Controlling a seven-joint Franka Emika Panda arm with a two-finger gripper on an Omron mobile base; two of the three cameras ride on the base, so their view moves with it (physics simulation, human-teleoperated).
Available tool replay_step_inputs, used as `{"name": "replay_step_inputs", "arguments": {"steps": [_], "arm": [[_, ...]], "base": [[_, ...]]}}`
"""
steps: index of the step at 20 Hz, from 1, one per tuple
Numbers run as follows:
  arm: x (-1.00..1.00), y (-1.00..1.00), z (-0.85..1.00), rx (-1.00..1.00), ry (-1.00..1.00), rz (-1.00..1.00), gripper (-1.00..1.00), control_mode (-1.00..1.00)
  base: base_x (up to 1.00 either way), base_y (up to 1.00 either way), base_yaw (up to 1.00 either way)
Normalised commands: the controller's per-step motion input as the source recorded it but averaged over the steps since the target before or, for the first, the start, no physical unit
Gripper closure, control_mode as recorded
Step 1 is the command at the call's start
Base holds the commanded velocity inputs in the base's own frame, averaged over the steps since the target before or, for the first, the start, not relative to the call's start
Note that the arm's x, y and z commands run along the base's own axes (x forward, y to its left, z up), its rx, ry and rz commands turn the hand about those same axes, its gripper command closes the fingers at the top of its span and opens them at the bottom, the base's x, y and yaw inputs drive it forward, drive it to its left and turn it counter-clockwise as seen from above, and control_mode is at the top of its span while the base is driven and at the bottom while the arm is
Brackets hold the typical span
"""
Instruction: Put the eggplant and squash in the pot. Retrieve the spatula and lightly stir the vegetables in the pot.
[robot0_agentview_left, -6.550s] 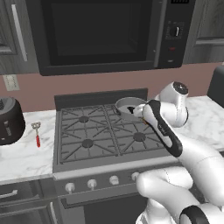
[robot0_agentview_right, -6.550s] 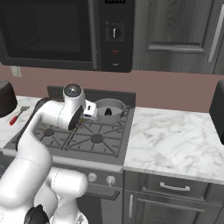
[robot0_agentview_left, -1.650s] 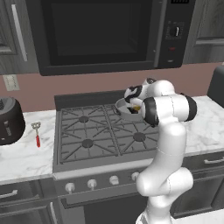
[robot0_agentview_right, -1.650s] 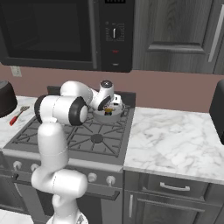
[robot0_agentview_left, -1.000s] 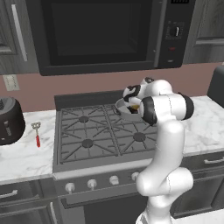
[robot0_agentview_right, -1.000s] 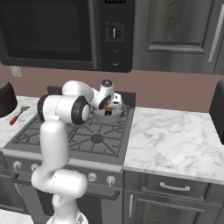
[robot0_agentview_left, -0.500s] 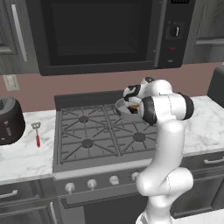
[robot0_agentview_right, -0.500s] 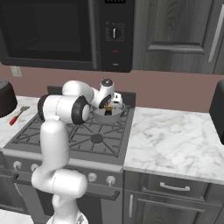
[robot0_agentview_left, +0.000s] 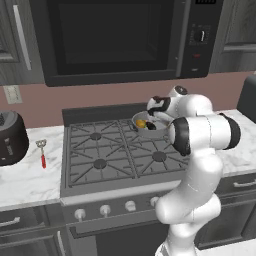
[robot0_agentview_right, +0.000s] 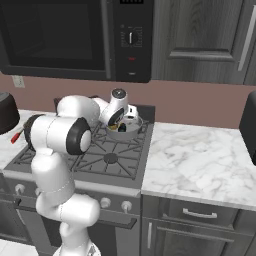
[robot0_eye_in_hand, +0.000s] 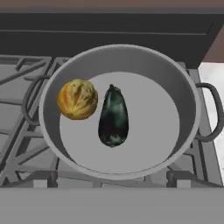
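Observation:
The grey pot (robot0_eye_in_hand: 189, 94) stands on the stove's back right burner. On its floor lie the yellow-orange squash (robot0_eye_in_hand: 77, 99) and, just right of it, the dark eggplant (robot0_eye_in_hand: 113, 116), close together. My gripper (robot0_agentview_left: 151, 117) hangs right above the pot (robot0_agentview_left: 150, 130), open, with nothing between its fingers. From the other side the gripper (robot0_agentview_right: 116, 124) points down into the pot (robot0_agentview_right: 125, 131). The red-handled spatula (robot0_agentview_left: 42, 153) lies on the counter left of the stove, far from the gripper.
A black appliance (robot0_agentview_left: 10, 137) stands at the far left of the counter, beside the spatula. A microwave (robot0_agentview_left: 115, 37) hangs low over the stove (robot0_agentview_left: 100, 157). White marble counter (robot0_agentview_right: 200, 160) stretches to the right of the stove.
The arm has raised its elbow from a low reach across the stove to reach over the pot. In the last second it has clearly moved.

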Motion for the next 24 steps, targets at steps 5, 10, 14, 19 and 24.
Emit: {"name": "replay_step_inputs", "arguments": {"steps": [5,10,14,19,24], "arm": [[-0.81,0.08,0.26,0.0,-0.01,0.0,-1.0,-1.0],[-0.6,0.48,0.63,0.0,-0.02,0.01,-1.0,-1.0],[-0.25,0.94,0.32,0.0,-0.03,0.05,-1.0,-1.0],[-0.2,1.0,0.09,0.0,0.0,0.06,-1.0,-1.0],[-0.3,1.0,0.06,-0.01,0.09,0.08,-1.0,-1.0]], "base": [[0.0,0.0,0.0],[0.0,0.0,0.0],[0.0,0.0,0.0],[0.0,0.0,0.0],[0.0,0.0,0.0]]}}
